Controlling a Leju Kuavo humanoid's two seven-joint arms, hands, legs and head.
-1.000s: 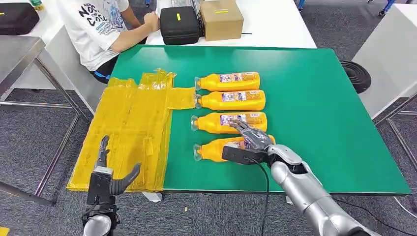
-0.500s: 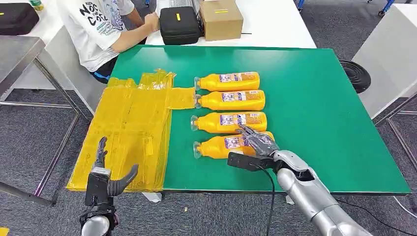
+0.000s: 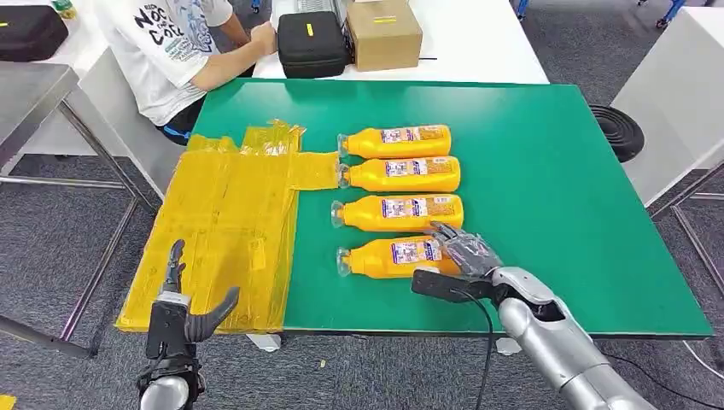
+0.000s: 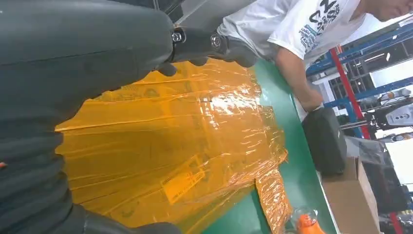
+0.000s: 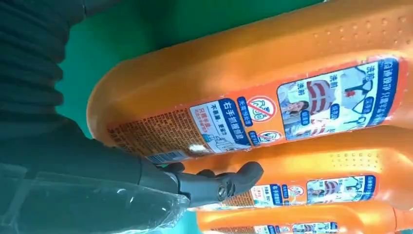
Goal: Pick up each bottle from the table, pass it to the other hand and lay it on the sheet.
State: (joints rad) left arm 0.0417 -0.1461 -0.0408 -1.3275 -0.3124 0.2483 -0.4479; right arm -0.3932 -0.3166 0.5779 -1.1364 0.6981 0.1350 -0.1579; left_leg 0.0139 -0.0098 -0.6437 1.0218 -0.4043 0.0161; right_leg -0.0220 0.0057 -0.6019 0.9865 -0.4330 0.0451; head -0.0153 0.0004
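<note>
At the near edge of the green table (image 3: 546,154), the robot's right hand (image 3: 461,252) rests over the base end of the nearest bottle (image 3: 388,256). Its fingers do not grip that end. Three more orange bottles (image 3: 397,175) lie on their sides in a row beyond, all on bare table, caps toward the yellow sheet (image 3: 226,222). That crinkled sheet drapes over the table's left end. Over the sheet's near part, the left hand (image 3: 183,312) is empty with fingers spread. A seated person (image 3: 175,51) is cut off at the top edge.
</note>
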